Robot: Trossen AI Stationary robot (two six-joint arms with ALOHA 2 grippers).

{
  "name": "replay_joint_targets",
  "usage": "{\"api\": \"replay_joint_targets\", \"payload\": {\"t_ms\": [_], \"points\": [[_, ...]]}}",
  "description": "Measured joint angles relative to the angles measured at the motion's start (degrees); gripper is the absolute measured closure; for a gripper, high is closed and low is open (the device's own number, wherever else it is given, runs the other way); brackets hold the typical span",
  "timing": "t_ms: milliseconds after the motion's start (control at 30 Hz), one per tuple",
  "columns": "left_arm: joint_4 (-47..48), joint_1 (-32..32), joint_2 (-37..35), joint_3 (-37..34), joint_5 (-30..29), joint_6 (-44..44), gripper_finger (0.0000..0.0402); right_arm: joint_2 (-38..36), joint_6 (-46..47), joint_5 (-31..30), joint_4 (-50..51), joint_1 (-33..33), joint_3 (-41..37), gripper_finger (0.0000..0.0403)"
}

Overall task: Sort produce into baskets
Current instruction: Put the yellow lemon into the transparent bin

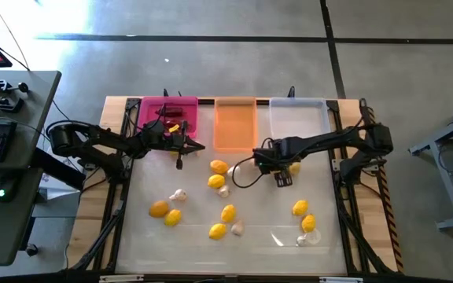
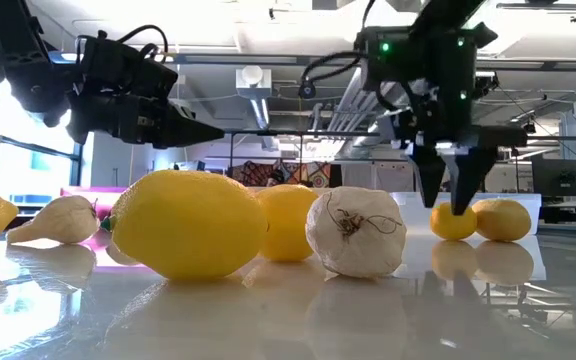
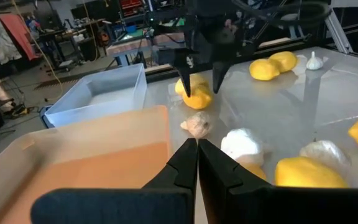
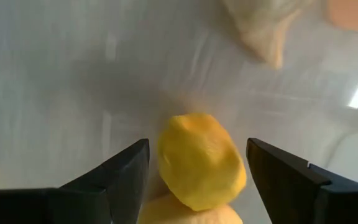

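Three baskets stand side by side at the far edge: magenta point(image 1: 169, 114), orange point(image 1: 235, 122) and clear point(image 1: 298, 118). Lemons and garlic bulbs lie scattered on the table. My right gripper point(image 4: 197, 148) points down, open, with one finger on each side of a lemon point(image 4: 201, 163) in front of the clear basket; a gap shows on both sides. A second lemon point(image 3: 194, 83) lies against that one. My left gripper point(image 1: 199, 146) is shut and empty, held level above the table near the orange basket's near left corner.
A garlic bulb point(image 3: 196, 126) lies close to the straddled lemon, toward the orange basket. Two lemons point(image 1: 219, 167) point(image 1: 215, 181) sit mid-table, more lemons point(image 1: 159, 208) point(image 1: 300, 207) and garlic point(image 1: 237, 228) nearer the front. The magenta basket holds dark items and a yellow one point(image 1: 174, 128).
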State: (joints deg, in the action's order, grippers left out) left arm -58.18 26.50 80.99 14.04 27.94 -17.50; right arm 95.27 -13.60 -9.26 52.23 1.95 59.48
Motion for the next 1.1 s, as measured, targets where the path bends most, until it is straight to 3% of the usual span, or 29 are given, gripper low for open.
{"api": "replay_joint_targets", "payload": {"t_ms": [233, 567, 767, 967, 1100], "points": [[0.53, 0.00, 0.00, 0.00, -0.02, 0.35, 0.0401, 3.39, -1.01, 0.33, 1.58, -0.12, -0.01, 0.0154], [0.92, 0.00, 0.00, 0.00, -0.02, 0.27, 0.0401, 4.54, -0.07, 0.84, 1.68, -0.12, 0.63, 0.0236], [0.92, 0.00, 0.00, 0.00, -0.11, 0.29, 0.0401, 4.12, 2.84, 1.79, 1.97, -0.12, 4.96, 0.0250], [0.93, -0.03, 0.00, 0.00, -0.11, 0.33, 0.0401, 1.03, 8.09, -4.62, 5.51, 2.51, 12.36, 0.0247], [0.99, -0.04, 0.00, 0.02, -0.11, 0.50, 0.0401, -2.05, 15.56, -8.33, 7.68, 9.38, 16.76, 0.0247]]}}
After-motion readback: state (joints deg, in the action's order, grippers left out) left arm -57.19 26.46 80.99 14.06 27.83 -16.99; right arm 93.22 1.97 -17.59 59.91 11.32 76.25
